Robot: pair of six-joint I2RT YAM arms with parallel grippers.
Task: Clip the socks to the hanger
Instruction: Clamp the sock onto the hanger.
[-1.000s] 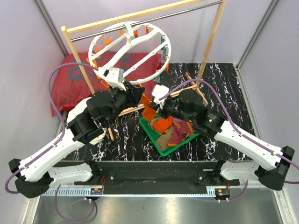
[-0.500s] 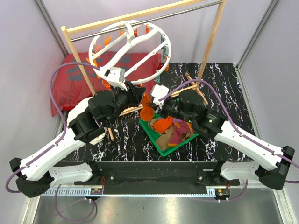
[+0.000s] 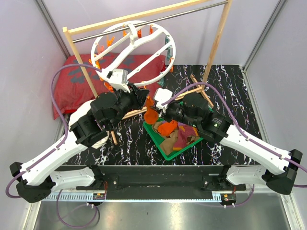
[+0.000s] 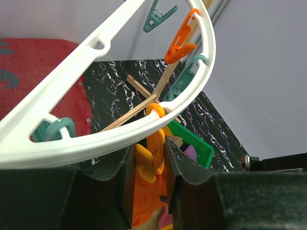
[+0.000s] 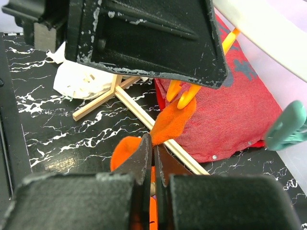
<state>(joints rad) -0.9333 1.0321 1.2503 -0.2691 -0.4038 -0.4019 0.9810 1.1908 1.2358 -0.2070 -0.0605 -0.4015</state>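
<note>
The white ring hanger hangs tilted from the rack bar, with orange and teal clips along its rim. My left gripper is shut on one orange clip under the ring, a finger on each side. In my right gripper, shut, is an orange sock. The sock's upper edge reaches that clip's lower end. From above, both grippers, left and right, meet over the sock. More socks lie in the green tray.
A wooden-post rack with a metal bar stands at the back; its crossed base slats lie under the sock. A red patterned cushion sits back left. A white cloth lies beside the slats. A teal clip hangs at the right.
My right gripper has shifted slightly left and up with the orange sock, closer to the held clip. The left arm and the hanger have barely moved.
</note>
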